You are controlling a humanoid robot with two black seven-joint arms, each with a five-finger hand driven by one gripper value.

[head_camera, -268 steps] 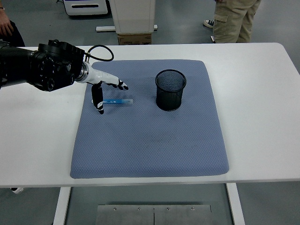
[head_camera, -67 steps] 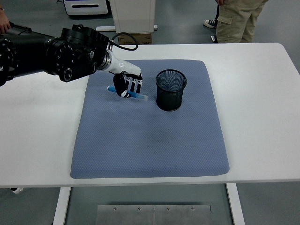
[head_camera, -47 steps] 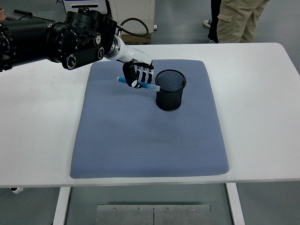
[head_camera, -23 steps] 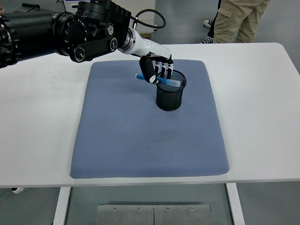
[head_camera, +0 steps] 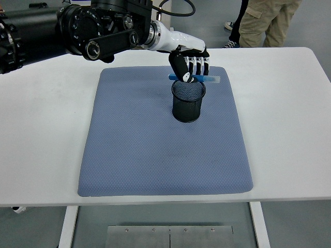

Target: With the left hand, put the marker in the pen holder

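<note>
My left hand (head_camera: 190, 66) reaches in from the upper left and is shut on a blue marker (head_camera: 207, 79). It holds the marker nearly level, just above the far rim of the black mesh pen holder (head_camera: 188, 101). The marker's pale tip points right, past the holder's rim. The holder stands upright on the blue-grey mat (head_camera: 155, 150), in its far right part. My right arm is out of view.
The mat lies on the white table (head_camera: 289, 113). A person in khaki trousers (head_camera: 266, 23) stands beyond the table's far edge at the upper right. A white cabinet and a cardboard box stand on the floor behind the table.
My left hand has carried the marker up and to the right, from over the holder's left rim to above its far rim. The marker is now more level.
</note>
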